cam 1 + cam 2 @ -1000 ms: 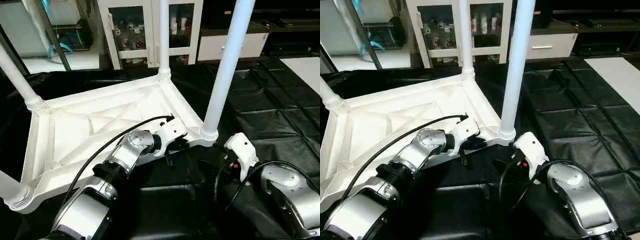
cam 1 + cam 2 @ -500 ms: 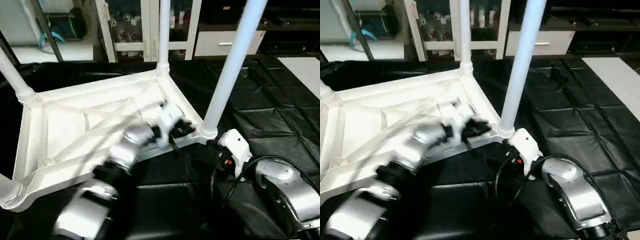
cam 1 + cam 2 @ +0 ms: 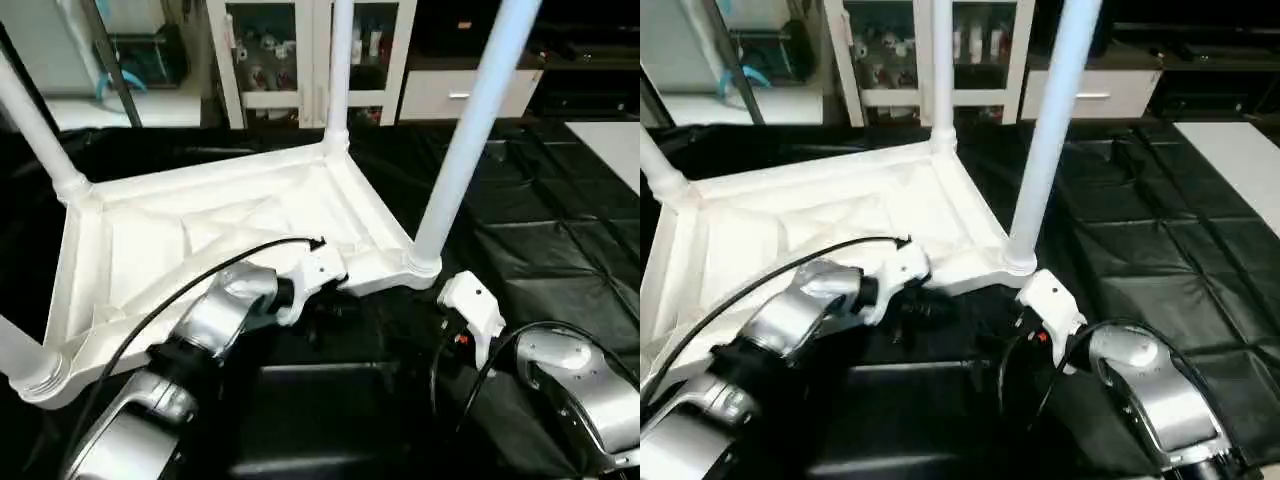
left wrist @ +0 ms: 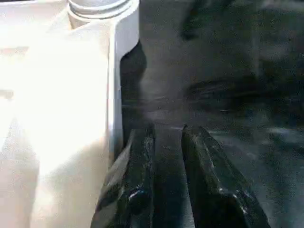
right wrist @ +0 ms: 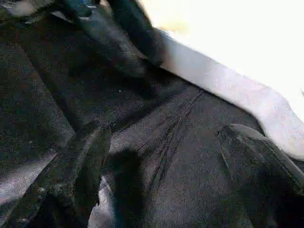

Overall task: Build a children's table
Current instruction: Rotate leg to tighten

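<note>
The children's table (image 3: 200, 230) is lying upside down on the black padded mat (image 3: 560, 220), ribbed underside facing up, so the corner sockets are open to the legs. All four white legs are standing up from the corners; the nearest one on the robot's right (image 3: 465, 140) is rising from the corner closest to both grippers.

The left gripper (image 4: 164, 180) is sitting low beside the table's near edge, just outside the rim, its jaws nearly pressed together and pinching nothing. The right gripper (image 5: 166, 156) is hovering over the mat near that same corner, jaws spread wide and empty, the table's edge running just ahead of them.

With every leg seated, the build is looking close to done; turning the table upright is probably what is remaining.

A white glass-fronted cabinet (image 3: 290, 60) is standing beyond the mat's far edge. The tall legs are crowding the space above the arms.
</note>
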Robot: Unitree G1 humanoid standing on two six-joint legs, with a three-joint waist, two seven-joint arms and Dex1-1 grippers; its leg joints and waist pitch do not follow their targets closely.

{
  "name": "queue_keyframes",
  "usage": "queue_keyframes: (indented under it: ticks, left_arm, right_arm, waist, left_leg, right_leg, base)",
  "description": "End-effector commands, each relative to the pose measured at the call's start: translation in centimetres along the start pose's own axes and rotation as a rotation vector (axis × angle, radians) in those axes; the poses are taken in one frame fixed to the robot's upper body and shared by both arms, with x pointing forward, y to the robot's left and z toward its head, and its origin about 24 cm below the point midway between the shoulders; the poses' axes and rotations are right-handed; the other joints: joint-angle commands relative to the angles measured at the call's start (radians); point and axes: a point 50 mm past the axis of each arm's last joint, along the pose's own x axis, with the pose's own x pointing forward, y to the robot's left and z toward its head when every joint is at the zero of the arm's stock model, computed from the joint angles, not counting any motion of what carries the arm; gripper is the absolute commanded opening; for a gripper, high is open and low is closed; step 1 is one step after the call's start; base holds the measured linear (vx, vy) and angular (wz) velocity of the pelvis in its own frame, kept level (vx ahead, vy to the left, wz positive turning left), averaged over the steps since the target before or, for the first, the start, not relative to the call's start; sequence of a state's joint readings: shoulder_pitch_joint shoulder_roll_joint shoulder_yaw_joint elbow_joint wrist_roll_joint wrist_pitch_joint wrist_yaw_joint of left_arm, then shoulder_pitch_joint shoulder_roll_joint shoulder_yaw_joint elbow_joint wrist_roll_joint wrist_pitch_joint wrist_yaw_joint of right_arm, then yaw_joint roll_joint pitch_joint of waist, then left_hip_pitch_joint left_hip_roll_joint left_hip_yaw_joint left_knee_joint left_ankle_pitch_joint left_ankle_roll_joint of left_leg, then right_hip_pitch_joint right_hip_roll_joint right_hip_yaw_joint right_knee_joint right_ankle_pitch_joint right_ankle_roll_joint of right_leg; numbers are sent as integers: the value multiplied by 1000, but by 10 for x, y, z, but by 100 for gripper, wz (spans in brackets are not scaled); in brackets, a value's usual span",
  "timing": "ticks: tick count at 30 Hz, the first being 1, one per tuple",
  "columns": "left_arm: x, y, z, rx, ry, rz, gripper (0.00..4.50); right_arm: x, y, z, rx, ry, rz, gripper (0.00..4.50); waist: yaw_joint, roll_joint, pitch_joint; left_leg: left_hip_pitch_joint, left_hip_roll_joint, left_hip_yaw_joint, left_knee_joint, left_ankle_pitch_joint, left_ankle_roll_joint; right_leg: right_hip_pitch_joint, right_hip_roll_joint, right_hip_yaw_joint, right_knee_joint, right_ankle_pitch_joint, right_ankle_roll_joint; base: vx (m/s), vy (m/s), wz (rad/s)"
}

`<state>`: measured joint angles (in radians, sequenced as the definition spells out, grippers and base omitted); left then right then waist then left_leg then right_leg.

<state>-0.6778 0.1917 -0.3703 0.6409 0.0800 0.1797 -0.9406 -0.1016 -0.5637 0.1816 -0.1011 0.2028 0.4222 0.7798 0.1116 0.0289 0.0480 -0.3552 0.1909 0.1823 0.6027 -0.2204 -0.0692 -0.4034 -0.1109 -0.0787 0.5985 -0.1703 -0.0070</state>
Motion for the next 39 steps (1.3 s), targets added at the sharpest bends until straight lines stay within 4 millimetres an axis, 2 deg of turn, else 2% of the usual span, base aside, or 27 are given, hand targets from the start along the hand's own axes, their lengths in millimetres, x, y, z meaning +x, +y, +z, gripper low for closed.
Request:
queue_keyframes:
  ticks: [1,2,3,4,5,6,8,9,11,12,16,18,21,22,23,24,26,27,29,30,32,34,35,36,37,38,39]
  left_arm:
    - [-2,22,-1,12,83,213,110]
    - [-2,22,-1,12,83,213,110]
    - [0,26,-2,8,105,266,110]
    - [2,34,-1,12,129,375,110]
    - [2,35,-1,13,130,382,110]
    - [4,39,1,8,127,451,110]
    - [7,46,8,23,93,589,110]
    - [7,46,8,23,93,589,110]
    - [11,48,18,51,27,677,110]
    - [14,46,22,22,-18,666,110]
    - [20,39,39,-58,-222,602,110]
    - [15,37,47,-120,-368,573,110]
    - [3,34,50,-125,-483,494,110]
    - [-4,32,49,-127,-530,459,110]
    - [-9,31,48,-130,-554,436,110]
    - [-15,28,46,-137,-579,403,140]
    - [-39,17,35,-147,-629,323,146]
    - [-49,12,29,-156,-635,298,146]
    - [-76,-4,16,-188,-661,231,166]
    - [-76,-4,16,-188,-661,231,182]
    - [-101,-11,5,-179,-674,296,188]
    - [-105,-12,0,-156,-650,332,191]
    - [-108,-7,-5,-133,-613,440,198]
    - [-111,-4,-8,-118,-595,527,214]
    - [-112,-3,-9,-160,-595,585,224]
    - [-112,-1,-11,-177,-576,651,229]
    - [-113,-2,-12,-199,-555,695,234]
  right_arm:
    - [-3,2,3,-11,-18,-9,389]
    - [-3,2,3,-11,-18,-9,389]
    - [-3,2,2,-10,-16,-10,389]
    - [-3,3,1,-9,-12,-12,389]
    - [-3,3,1,-9,-12,-12,389]
    - [-3,3,1,-8,-10,-15,389]
    - [-3,2,0,-7,-9,-26,389]
    - [-3,2,0,-7,-9,-26,389]
    - [-1,2,1,-7,-11,-32,389]
    - [0,3,1,-6,-15,-30,389]
    - [1,6,3,-5,-24,-19,389]
    - [1,6,4,-7,-33,-25,389]
    - [2,1,10,-10,-78,-64,389]
    - [3,-1,15,-1,-109,-86,389]
    - [4,-3,18,4,-128,-97,389]
    - [5,-4,21,13,-151,-107,389]
    - [8,-5,30,44,-222,-134,389]
    - [10,-4,32,51,-237,-133,389]
    - [15,1,36,59,-268,-122,389]
    - [15,1,36,59,-268,-122,389]
    - [18,5,38,59,-288,-123,389]
    - [18,5,39,64,-297,-137,389]
    - [19,5,40,76,-308,-156,389]
    - [20,5,40,84,-316,-171,389]
    - [21,5,40,97,-321,-185,389]
    - [22,5,41,110,-326,-201,389]
    - [23,6,41,122,-331,-215,389]
  waist:
    - [-1,0,-56]
    - [-3,-7,-57]
    - [-2,-8,-58]
    - [-5,-3,-57]
    - [-9,-5,-57]
    - [-11,-6,-59]
    - [-15,-5,-60]
    - [-14,-5,-62]
    - [-14,-3,-64]
    - [-13,-4,-66]
    - [-6,-2,-72]
    - [1,0,-74]
    - [1,-1,-75]
    - [-2,2,-76]
    - [-2,1,-74]
    - [-4,6,-72]
    - [-5,15,-69]
    - [-3,15,-71]
    - [-19,21,-63]
    - [-19,23,-64]
    - [-18,25,-60]
    - [-18,26,-55]
    - [-19,25,-53]
    - [-20,17,-51]
    - [-21,20,-50]
    - [-21,12,-50]
    - [-22,16,-52]
  left_leg:
    - [9,32,-13,-83,-232,16]
    - [7,32,-16,-84,-229,17]
    - [1,31,-17,-85,-217,18]
    - [-6,27,-20,-86,-207,20]
    - [-6,24,-18,-82,-215,24]
    - [-10,24,-22,-83,-200,27]
    - [-11,20,-21,-78,-187,39]
    - [-11,20,-22,-76,-182,44]
    - [-13,23,-23,-75,-161,57]
    - [-13,22,-23,-73,-154,61]
    - [-13,28,-22,-67,-96,91]
    - [-12,33,-22,-66,-72,109]
    - [-13,35,-22,-66,-62,122]
    - [-11,33,-19,-63,-61,131]
    - [-14,36,-19,-66,-65,135]
    - [-15,34,-17,-67,-75,134]
    - [-9,38,-14,-72,-118,112]
    - [-5,43,-17,-74,-127,99]
    - [-13,40,-13,-84,-166,70]
    - [-5,40,-11,-81,-183,58]
    - [7,39,-4,-83,-217,34]
    - [5,37,-5,-88,-249,18]
    - [9,38,-4,-91,-271,6]
    - [11,37,-3,-92,-291,-4]
    - [11,38,-4,-93,-296,-13]
    - [9,37,-3,-94,-295,-14]
    - [4,39,-9,-97,-294,-23]
  right_leg:
    - [50,-42,42,-85,-299,-149]
    - [52,-39,42,-85,-300,-141]
    - [58,-39,42,-82,-296,-140]
    - [59,-37,40,-83,-309,-128]
    - [56,-35,39,-91,-335,-115]
    - [61,-38,38,-89,-339,-113]
    - [58,-33,37,-92,-328,-113]
    - [58,-34,37,-92,-320,-116]
    - [58,-34,37,-89,-273,-135]
    - [58,-33,36,-87,-256,-140]
    - [56,-38,36,-73,-138,-206]
    - [57,-40,37,-63,-68,-241]
    - [59,-43,38,-53,-6,-266]
    - [54,-39,38,-52,11,-271]
    - [57,-45,40,-48,7,-281]
    - [53,-40,39,-51,-10,-275]
    - [50,-40,41,-54,-63,-269]
    - [52,-45,41,-50,-67,-271]
    - [46,-34,42,-52,-114,-248]
    - [43,-35,43,-52,-127,-243]
    - [31,-28,46,-62,-169,-231]
    - [33,-26,46,-67,-223,-202]
    - [28,-23,47,-74,-258,-178]
    - [27,-23,49,-80,-292,-156]
    - [29,-26,51,-77,-303,-149]
    - [30,-27,51,-80,-319,-140]
    - [32,-31,52,-79,-353,-117]
  base:
    - [0,0,0]
    - [0,0,0]
    - [0,0,0]
    - [0,0,0]
    - [0,0,0]
    - [0,0,0]
    - [0,0,0]
    - [0,0,0]
    - [0,0,0]
    - [0,0,0]
    - [0,0,0]
    - [0,0,0]
    - [0,0,0]
    - [0,0,0]
    - [0,0,0]
    - [0,0,0]
    - [0,0,0]
    - [0,0,0]
    - [0,0,0]
    - [0,0,0]
    - [0,0,0]
    - [0,0,0]
    - [0,0,0]
    - [0,0,0]
    - [0,0,0]
    - [0,0,0]
    - [0,0,0]
